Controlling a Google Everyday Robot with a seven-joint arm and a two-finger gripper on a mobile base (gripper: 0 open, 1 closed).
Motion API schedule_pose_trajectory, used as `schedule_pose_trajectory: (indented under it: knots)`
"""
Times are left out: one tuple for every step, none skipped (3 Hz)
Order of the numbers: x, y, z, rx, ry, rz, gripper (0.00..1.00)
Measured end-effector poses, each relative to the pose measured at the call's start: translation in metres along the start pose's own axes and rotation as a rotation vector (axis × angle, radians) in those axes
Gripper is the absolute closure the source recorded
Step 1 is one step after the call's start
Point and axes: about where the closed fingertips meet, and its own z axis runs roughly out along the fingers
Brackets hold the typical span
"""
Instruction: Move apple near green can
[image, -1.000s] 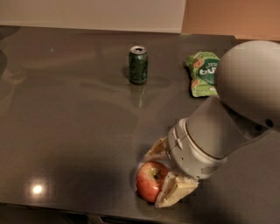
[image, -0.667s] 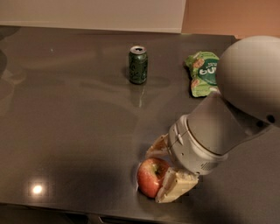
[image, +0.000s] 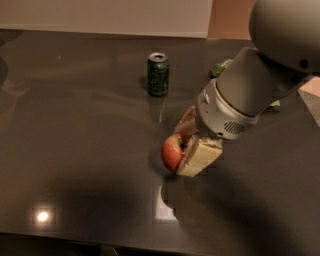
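Step in hand: transport. The apple (image: 171, 152) is gripped but not yet near the green can (image: 158, 74).
Gripper: the gripper (image: 187, 145) is over the middle of the bench (image: 75, 140), its two pale fingers clamped on the apple from either side.
Apple: at the gripper's tip, lifted clear of the bench.
Green can: upright toward the far edge, beyond and slightly left of the apple, with a clear gap between them.
Arm: the arm (image: 245, 95) reaches in from the right and hides most of a green snack bag (image: 220, 67).
Next move: likely a short carry toward the can, stopping just beside it, then a set-down and release.
Risk: coming too close could tip the can.
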Motion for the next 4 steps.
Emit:
schedule_pose_trajectory:
  knots:
    - [-0.006, -0.060, -0.011, 0.051, -0.011, 0.097, 1.00]
    - [-0.011, -0.112, -0.007, 0.100, -0.017, 0.167, 1.00]
    - [-0.011, -0.156, 0.009, 0.155, -0.007, 0.202, 1.00]
    - [-0.006, -0.192, 0.026, 0.204, 0.009, 0.229, 1.00]
